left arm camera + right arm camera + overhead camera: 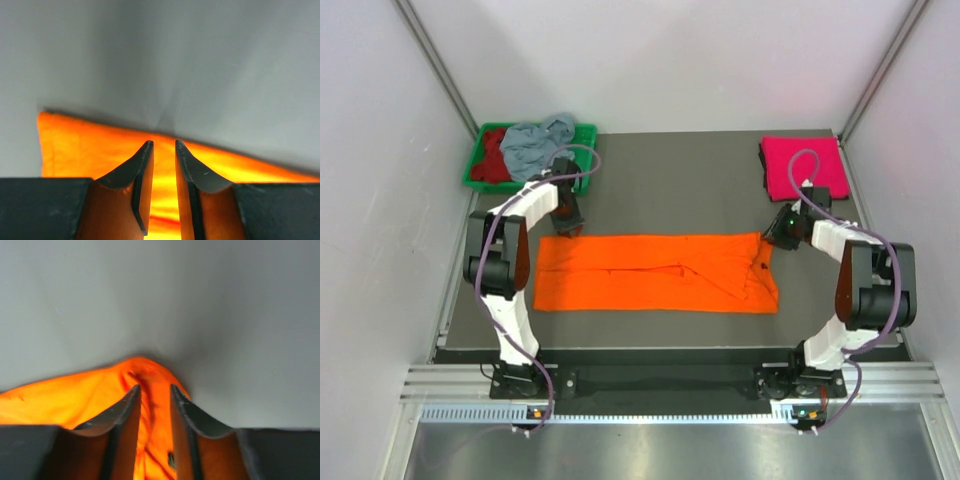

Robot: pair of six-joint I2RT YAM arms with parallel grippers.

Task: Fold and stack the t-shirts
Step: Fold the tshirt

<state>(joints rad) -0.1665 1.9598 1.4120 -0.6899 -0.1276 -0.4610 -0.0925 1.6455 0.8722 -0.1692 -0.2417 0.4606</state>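
- Left pincer [163, 143] is sitting at the far-left corner of the bright orange cloth t-shirt [650, 272], its jaws standing narrowly apart. I cannot tell whether it is pinching cloth.
- Right pincer [154, 386] is sitting at the far-right corner, its jaws also narrow. A ridge of orange cloth is bunching between them, but I cannot tell if it is gripped.
- That orange shirt is lying as a long band across the dark table mat [670, 180], so its folding appears to be about midway.
- One magenta pink shirt [803, 167] is lying folded at the far right, stacked on top of a black one.
- One grey-blue shirt [535, 140] and one dark red shirt [495, 155] are waiting crumpled in the one green plastic tray [472, 172].
- Counting: five shirts, two pincers.
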